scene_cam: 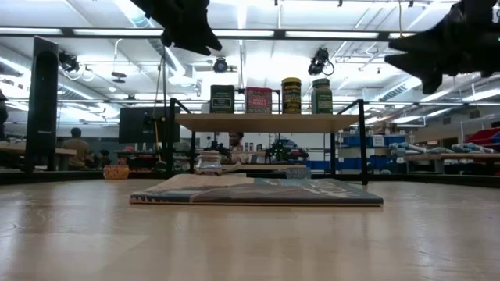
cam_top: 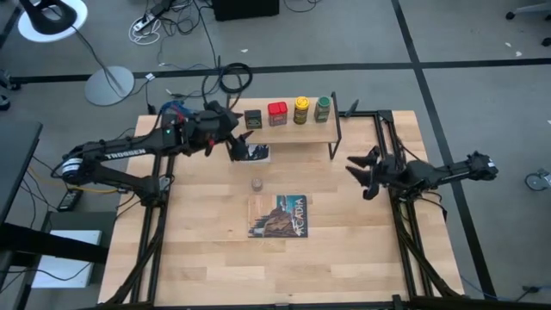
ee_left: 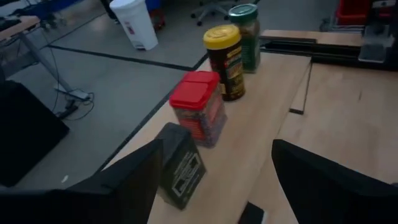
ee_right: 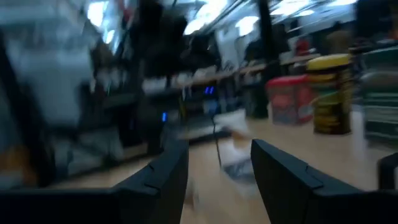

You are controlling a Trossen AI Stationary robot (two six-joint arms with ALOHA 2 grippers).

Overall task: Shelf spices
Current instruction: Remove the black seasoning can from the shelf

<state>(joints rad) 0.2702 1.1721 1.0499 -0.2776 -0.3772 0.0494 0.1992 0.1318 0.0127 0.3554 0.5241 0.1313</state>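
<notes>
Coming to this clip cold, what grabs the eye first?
Four spices line the shelf: black tin, red tin, yellow-capped jar, green-capped jar. The tiny clear jar stands alone on the table, behind a picture-covered book. The open left gripper hovers by the shelf's left end.

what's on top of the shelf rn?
Four spices stand in a row on the shelf: black tin, red tin, yellow-capped jar, green-capped jar. The tiny clear jar sits on the table. The left tool covers nothing on the board.
</notes>
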